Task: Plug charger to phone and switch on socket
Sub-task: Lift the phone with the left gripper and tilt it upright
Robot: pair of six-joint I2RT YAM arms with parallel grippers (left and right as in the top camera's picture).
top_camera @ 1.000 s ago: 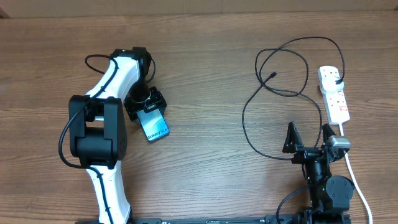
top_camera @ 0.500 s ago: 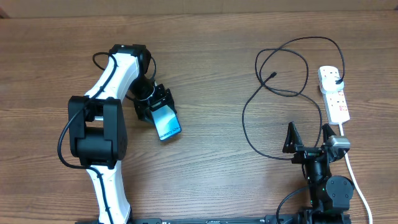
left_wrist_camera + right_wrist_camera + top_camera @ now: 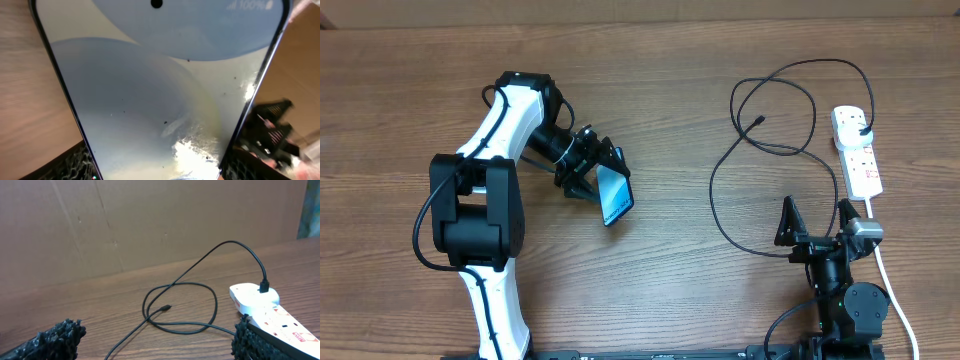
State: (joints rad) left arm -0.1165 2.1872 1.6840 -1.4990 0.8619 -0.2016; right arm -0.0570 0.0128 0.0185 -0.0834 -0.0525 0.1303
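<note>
**Phone rides over toward the cable**

Near us, at 5 o'clock on the bench point(image 3: 670, 300), the right pincer point(image 3: 816, 218) waits with its jaws wide apart and nothing in them, just like a second ago. Further in, the left pincer point(image 3: 600, 175) grips the phone point(image 3: 615, 194) by one end, with the screen tilted up. It has carried the phone from the left side toward 3 o'clock, so it is now close to the middle. Far off, at 2 o'clock from the phone, the charger point(image 3: 713, 190) lies in loops with its tip point(image 3: 761, 120) loose. Its plug point(image 3: 861, 131) sits in the socket point(image 3: 865, 165) at 3 o'clock. I think the phone and tip can meet soon
</note>
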